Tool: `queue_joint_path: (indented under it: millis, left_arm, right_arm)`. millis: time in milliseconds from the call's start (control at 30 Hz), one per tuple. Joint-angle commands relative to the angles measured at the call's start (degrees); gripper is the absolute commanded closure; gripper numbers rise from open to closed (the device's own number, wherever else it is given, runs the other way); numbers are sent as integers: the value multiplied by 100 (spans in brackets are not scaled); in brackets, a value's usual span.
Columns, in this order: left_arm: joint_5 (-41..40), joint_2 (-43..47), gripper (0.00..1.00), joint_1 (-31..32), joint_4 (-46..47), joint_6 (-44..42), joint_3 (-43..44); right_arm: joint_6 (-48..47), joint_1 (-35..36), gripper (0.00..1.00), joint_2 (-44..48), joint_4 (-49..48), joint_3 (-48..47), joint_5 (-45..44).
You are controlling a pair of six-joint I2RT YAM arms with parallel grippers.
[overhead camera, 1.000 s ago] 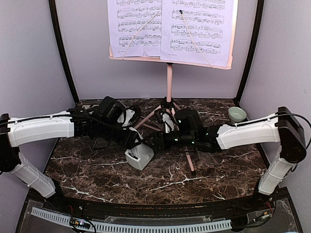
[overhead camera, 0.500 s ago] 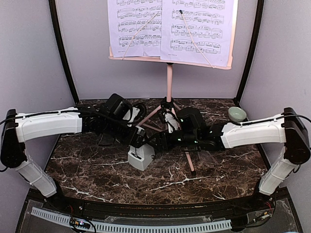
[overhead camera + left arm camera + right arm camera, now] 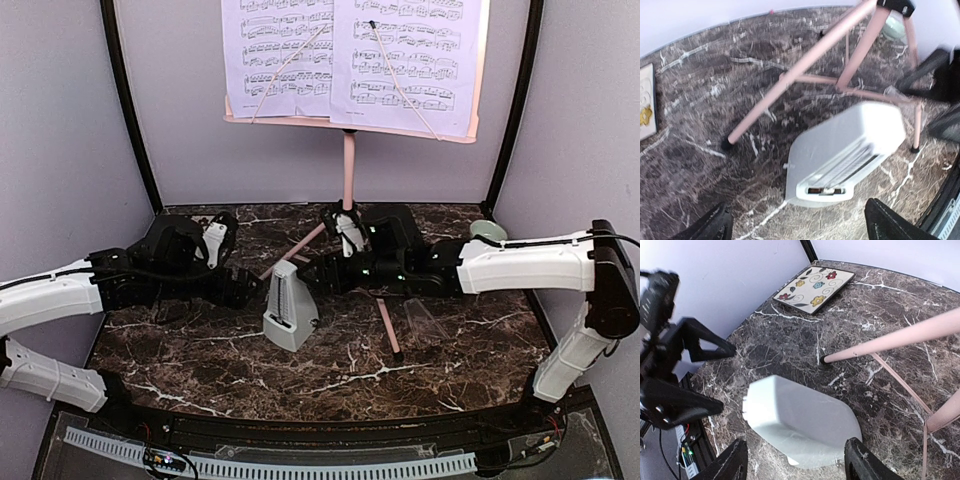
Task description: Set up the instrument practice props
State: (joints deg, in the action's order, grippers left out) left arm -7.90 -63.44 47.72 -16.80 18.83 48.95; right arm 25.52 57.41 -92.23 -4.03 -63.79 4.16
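Watch your right hand (image 3: 797,460) first. It is partly open, with both fingers just to the right of the top of the metronome (image 3: 290,318). A gap shows next to one finger (image 3: 735,462), so I think it is not squeezing, but I cannot tell if the other finger touches. If you swing that hand sideways, it could tip the metronome over.

Your left hand (image 3: 800,225) is wide open and holds nothing. It sits just to the left of the metronome and points at it. Both hands are near the same small thing, so they could bump each other if both go in.

The thin pink legs of the music stand (image 3: 349,165) are right behind the metronome. If you hit a leg, the stand may shake and the pages (image 3: 400,50) may slip off.

The clear cover (image 3: 425,320) lies apart, to the right of the front leg (image 3: 388,325). It is hard to see, so an arm could push or squash it.

The metronome is light grey and shaped like a little pyramid, wide at the bottom and narrow at the top. It stands on the tabletop (image 3: 200,370) near the middle, in front of the stand, with no cover on it.
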Motion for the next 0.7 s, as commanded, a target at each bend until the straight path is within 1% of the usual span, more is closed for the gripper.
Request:
queue_joint_path:
  millis: [0, 233, 433, 667]
  left_arm:
    - [-176, 2, 7, -9, 563, 85, -422]
    - [-91, -454, 10, -9, 1063, 75, -356]
    - [-59, -551, 11, -9, 1132, 5, -280]
    - [-20, -624, 12, -7, 1230, -78, -256]
  right_arm:
    - [43, 35, 35, 22, 9, -504, -91]
    - [302, 38, 41, -254, 47, -830, -91]
    - [327, 42, 45, -490, 147, -1091, -32]
    - [323, 86, 48, -641, 126, -1143, -38]
